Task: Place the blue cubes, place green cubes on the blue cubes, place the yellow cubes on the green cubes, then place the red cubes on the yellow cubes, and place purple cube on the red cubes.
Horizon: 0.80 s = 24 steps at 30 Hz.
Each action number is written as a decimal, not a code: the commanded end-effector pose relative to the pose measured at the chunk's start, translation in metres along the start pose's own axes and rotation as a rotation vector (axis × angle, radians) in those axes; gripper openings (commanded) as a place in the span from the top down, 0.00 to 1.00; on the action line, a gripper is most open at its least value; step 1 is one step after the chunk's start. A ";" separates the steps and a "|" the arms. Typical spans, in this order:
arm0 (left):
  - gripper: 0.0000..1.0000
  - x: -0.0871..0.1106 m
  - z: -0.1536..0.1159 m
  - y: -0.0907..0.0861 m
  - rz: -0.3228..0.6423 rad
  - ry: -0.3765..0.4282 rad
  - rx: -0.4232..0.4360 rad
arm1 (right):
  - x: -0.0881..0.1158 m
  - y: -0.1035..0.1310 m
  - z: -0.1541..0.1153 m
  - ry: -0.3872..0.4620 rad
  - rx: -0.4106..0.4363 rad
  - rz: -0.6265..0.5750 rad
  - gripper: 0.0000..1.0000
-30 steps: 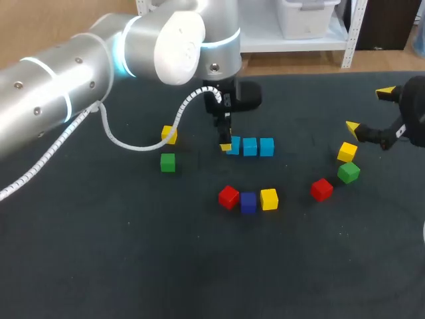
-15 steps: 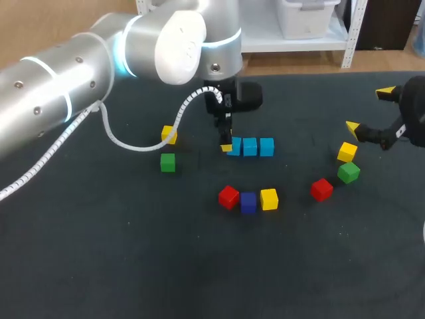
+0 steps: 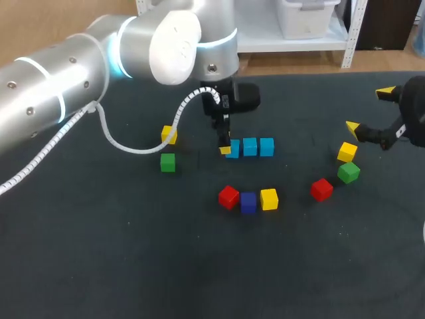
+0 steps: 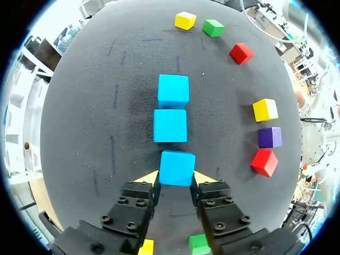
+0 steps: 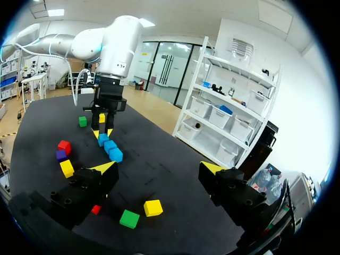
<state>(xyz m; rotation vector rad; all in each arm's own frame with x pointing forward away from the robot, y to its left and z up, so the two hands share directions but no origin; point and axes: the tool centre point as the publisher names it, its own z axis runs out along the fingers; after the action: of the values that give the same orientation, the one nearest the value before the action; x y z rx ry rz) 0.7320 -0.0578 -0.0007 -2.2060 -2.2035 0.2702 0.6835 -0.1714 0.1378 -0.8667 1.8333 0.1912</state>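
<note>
Left wrist view shows my left gripper (image 4: 176, 178) clamped on the nearest blue cube (image 4: 177, 166), one tip against each side face. The cube rests on the tabletop (image 4: 95, 106) at the end of a row with two other blue cubes (image 4: 170, 125). I judge it light, rigid and smooth-faced (likely to twist if pinched off-centre), so opposite flat faces at mid-height are the place to hold. My right gripper (image 5: 159, 169) hangs spread wide, empty.
</note>
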 end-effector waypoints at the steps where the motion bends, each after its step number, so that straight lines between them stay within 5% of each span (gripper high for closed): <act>1: 0.92 0.005 0.001 -0.008 -0.002 -0.012 -0.011 | 0.000 0.001 0.000 0.003 0.003 -0.001 0.00; 24: 0.90 0.001 0.004 -0.003 -0.060 -0.045 -0.026 | 0.000 0.001 0.000 0.003 0.003 -0.001 0.00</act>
<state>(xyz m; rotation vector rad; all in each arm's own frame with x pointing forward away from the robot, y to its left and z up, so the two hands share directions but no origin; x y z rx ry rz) 0.7290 -0.0580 -0.0031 -2.1604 -2.2997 0.2923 0.6835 -0.1714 0.1378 -0.8667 1.8334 0.1912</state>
